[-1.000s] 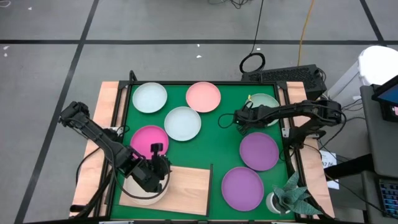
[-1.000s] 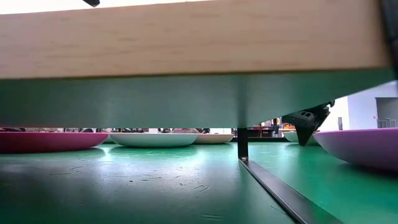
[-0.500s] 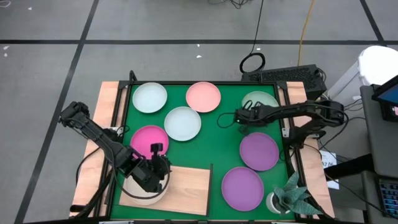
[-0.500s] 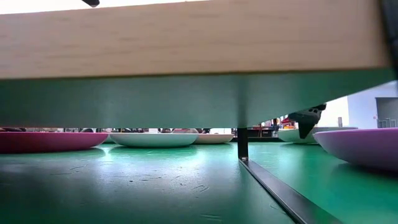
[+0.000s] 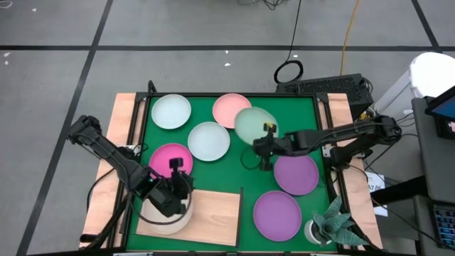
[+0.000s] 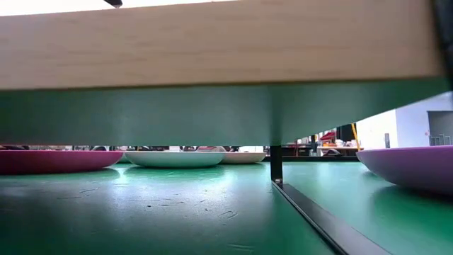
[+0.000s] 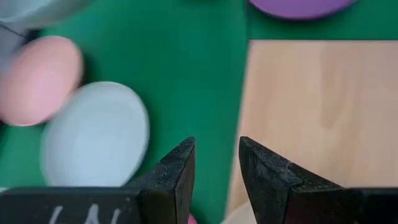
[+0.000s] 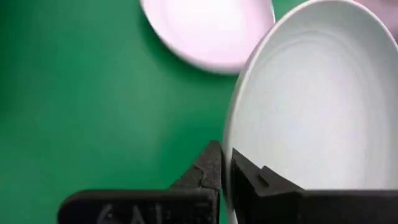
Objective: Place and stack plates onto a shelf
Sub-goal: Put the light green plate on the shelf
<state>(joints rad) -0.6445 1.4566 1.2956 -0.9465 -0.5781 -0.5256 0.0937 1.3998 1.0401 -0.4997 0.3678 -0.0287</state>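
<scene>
The tabletop [image 5: 121,142] carries a green mat [image 5: 263,167], and on the mat's near left corner lies the shelf [image 5: 213,217], a light-wood board with a thin dark upright edge along its right side. Plates lie flat across the mat: a mint plate [image 5: 171,112] at the far left, a pink plate [image 5: 227,108] beside it, a white plate [image 5: 209,141] nearer the middle, a magenta plate [image 5: 168,159] just off the shelf's far left corner, and two purple plates [image 5: 296,174] [image 5: 277,214] on the right side. The right arm reaches in from the right edge, stretched long and nearly level toward the mat's centre. Its right gripper [image 5: 264,144] has its jaws pinched tight on the rim of a pale green plate [image 5: 252,124], which is lifted clear of the mat, tilted, and overlaps the pink plate's edge as seen from above. In the right wrist view the rim [image 8: 231,155] passes between the closed jaws. The left arm folds down over the shelf's left end, where the left gripper [image 5: 174,192] hangs above a beige plate [image 5: 165,220] with its jaws slightly apart and empty.
</scene>
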